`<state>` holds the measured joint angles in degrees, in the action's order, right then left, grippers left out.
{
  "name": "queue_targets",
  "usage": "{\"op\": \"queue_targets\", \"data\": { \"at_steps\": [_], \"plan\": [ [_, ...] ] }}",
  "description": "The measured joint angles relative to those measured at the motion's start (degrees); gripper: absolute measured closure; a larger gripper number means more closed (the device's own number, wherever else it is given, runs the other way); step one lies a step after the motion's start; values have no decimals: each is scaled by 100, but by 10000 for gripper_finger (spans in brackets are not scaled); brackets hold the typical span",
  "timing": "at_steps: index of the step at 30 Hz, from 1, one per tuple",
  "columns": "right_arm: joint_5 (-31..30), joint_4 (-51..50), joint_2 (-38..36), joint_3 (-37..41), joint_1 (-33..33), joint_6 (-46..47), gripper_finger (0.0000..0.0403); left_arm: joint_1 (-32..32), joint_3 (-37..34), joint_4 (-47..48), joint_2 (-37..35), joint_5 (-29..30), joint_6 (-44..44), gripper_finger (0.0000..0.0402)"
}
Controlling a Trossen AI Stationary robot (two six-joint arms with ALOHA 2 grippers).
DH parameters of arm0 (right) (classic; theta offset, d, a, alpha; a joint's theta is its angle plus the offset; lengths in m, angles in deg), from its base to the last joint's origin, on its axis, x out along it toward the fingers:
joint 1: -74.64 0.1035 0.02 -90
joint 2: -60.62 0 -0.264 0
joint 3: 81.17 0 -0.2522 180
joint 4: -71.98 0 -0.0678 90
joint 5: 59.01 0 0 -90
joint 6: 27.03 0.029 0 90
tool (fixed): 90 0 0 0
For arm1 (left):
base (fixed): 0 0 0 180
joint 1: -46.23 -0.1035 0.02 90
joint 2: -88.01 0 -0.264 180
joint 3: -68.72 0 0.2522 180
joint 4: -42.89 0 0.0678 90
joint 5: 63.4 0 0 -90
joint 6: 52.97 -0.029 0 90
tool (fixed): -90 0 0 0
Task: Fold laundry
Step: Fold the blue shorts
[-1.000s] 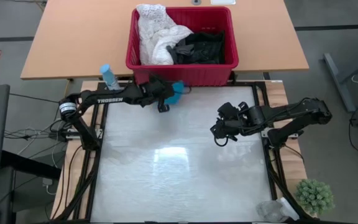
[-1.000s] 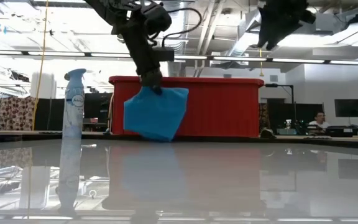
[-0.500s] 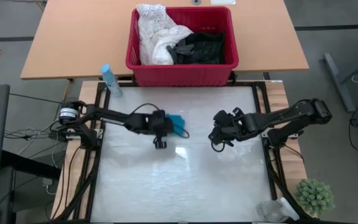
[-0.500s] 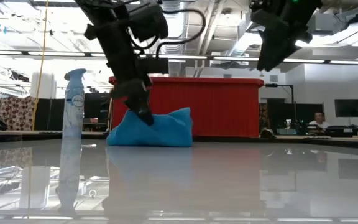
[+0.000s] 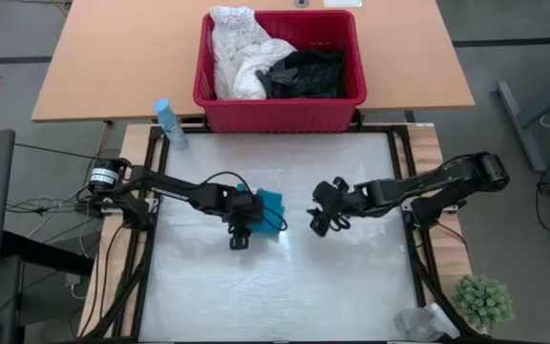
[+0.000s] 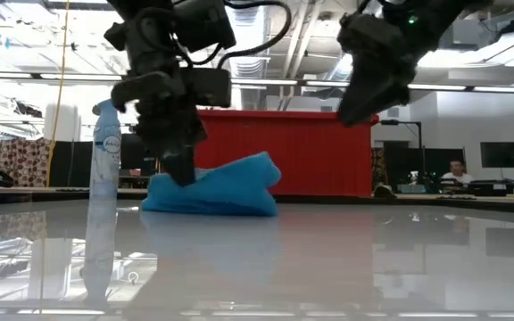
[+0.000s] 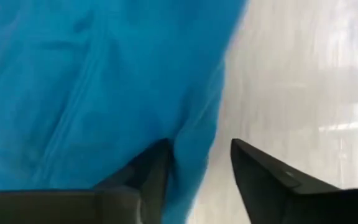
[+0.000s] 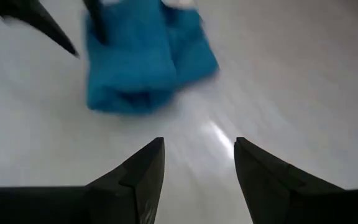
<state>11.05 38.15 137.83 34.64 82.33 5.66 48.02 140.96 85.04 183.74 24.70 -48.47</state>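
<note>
The small teal garment [image 5: 271, 204] lies bunched on the white table near its middle; the low view shows the teal garment [image 6: 226, 187] as a low heap. My left gripper [image 7: 197, 146] stands open at the heap's left end, pointing steeply down. In the low view my left gripper [image 6: 183, 174] reaches down to that end. My right gripper [image 8: 197, 142] hangs open above the table, right of the garment [image 8: 142, 62], with nothing between its fingers. The rest of the laundry, white lacy cloth [image 5: 239, 53] and black garments [image 5: 308, 72], sits in the red basket [image 5: 280, 103]. My left gripper's open fingers straddle a folded edge [image 7: 194, 155] of the teal garment, coming from above at a steep slant. One finger [image 7: 157, 165] lies against the cloth; the other [image 7: 260, 177] stands clear over bare table. The garment rests on the table, slack.
The red basket stands past the table's far edge on a wooden desk [image 5: 113, 57]. A blue spray bottle [image 5: 168, 119] stands at the far left corner. A small green plant [image 5: 483, 298] sits off the near right corner. Bare table lies toward the near edge [image 5: 275, 306].
My left gripper has swung from beside the basket toward the table's middle and down, tipping steeper. The teal garment, which hung below it, now lies bunched on the table. My right gripper has come down and toward the table's left, closer to the garment.
</note>
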Motion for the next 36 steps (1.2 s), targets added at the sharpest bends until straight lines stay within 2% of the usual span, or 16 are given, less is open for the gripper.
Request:
{"op": "queue_targets", "data": {
  "at_steps": [2,6,10,14,17,21,26,33,36],
  "plan": [
    [54,751,0,222,-83,185,181,10,0,109,-220,79,229,218],
    [67,1414,114,424,-296,880,181,10,0,191,-860,382,449,206],
    [73,2321,588,461,-373,1239,181,12,-85,115,-1640,1118,366,205],
    [255,3082,1288,397,-365,1406,181,-8,-622,178,-2304,1930,569,205],
    [539,3372,1776,282,-368,1677,181,-104,-1223,-333,-2813,1969,1067,205],
    [527,3394,2244,82,-368,1979,181,-220,-1929,-1019,-3210,1712,1608,205],
    [527,3389,2602,-27,-421,2194,181,-281,-2299,-1433,-3284,1722,2072,205],
    [786,3480,2708,-50,-459,2284,181,-318,-2516,-2101,-2871,1712,2005,205],
    [846,3527,2708,-50,-538,2318,189,-378,-2516,-2393,-2595,1518,1889,205]
  ]
}}
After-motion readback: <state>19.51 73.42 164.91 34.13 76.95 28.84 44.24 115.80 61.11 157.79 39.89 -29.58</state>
